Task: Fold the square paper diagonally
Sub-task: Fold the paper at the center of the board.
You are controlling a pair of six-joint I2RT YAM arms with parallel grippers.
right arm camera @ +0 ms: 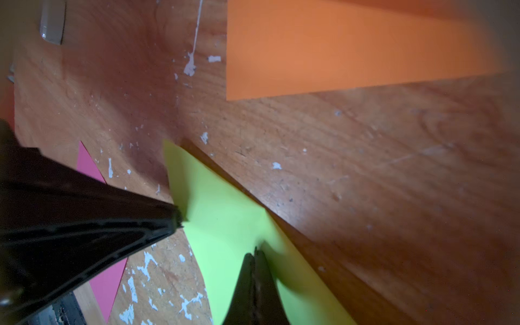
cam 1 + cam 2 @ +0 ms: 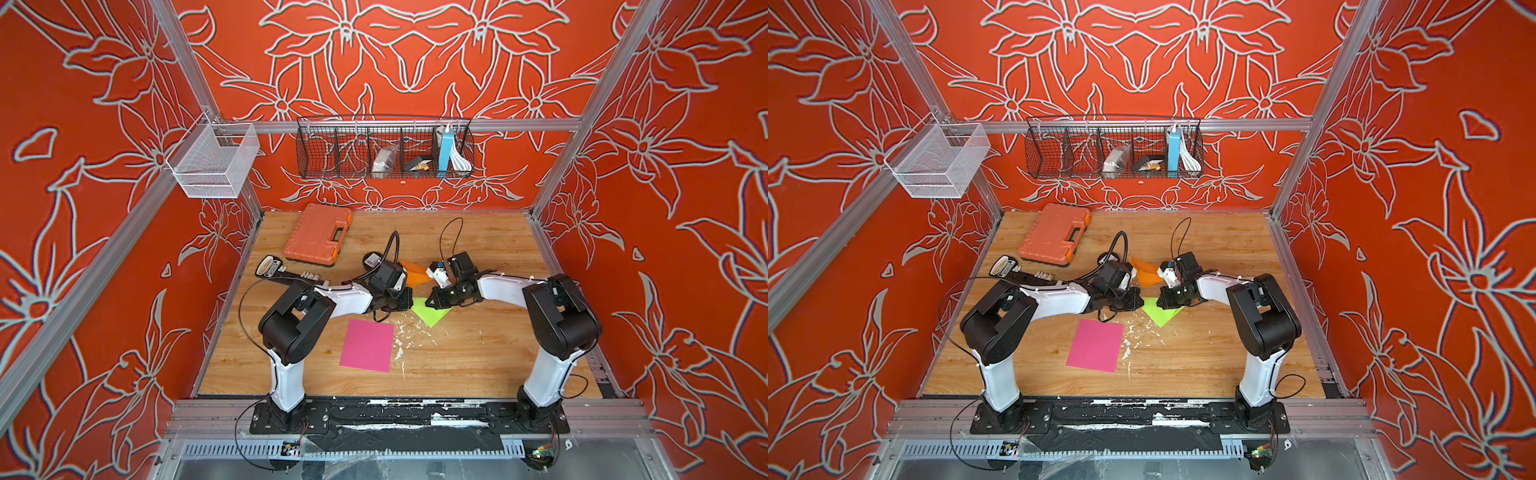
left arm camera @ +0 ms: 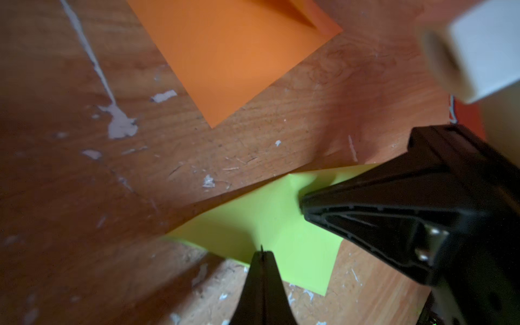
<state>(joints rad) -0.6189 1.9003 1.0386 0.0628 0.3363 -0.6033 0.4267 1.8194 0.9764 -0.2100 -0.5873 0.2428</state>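
Centre of surface (image 2: 478,353), right of pink sheet (image 2: 368,345): left gripper (image 2: 409,304) pressed together, tip on green paper (image 2: 432,318), right gripper (image 2: 429,302) likewise. Light, floppy, slides easily, creases for good, so probably best pinned near fold edge.

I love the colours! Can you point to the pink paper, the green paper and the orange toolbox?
pink paper (image 2: 367,345): a top view, middle of the sheet.
green paper (image 3: 267,222): left wrist view, its flat middle.
orange toolbox (image 2: 316,232): a top view, middle of the lid.
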